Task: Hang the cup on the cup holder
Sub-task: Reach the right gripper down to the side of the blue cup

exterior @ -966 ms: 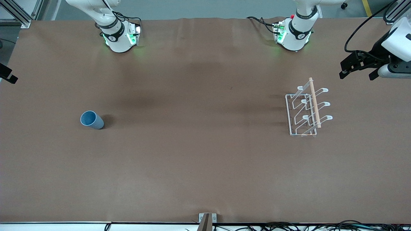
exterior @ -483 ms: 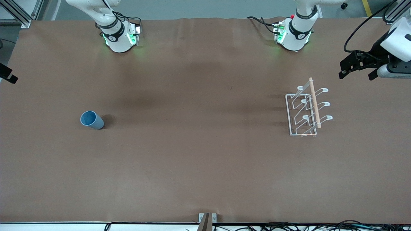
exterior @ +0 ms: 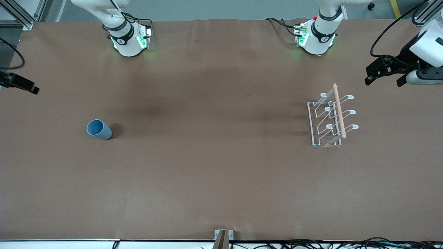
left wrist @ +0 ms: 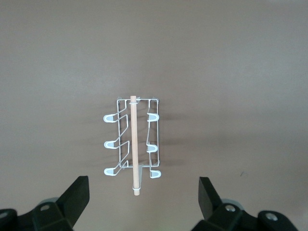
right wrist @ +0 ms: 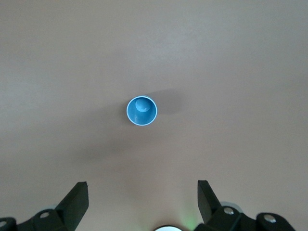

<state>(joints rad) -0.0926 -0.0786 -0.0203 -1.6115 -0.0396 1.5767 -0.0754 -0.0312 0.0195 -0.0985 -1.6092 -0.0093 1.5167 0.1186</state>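
In the front view, the cup [exterior: 99,129] is standing upright on the table [exterior: 207,166] toward the right arm's end, well apart from the cup holder [exterior: 332,119] toward the left arm's end. The left gripper [exterior: 386,74] is hanging with fingers spread over the table's edge near the holder; the right gripper [exterior: 20,84] is showing only partly. In the left wrist view, its spread fingers [left wrist: 77,195] are framing the cup holder [left wrist: 132,144] below. In the right wrist view, the right gripper [right wrist: 143,202] is hovering wide apart over the cup [right wrist: 142,111].
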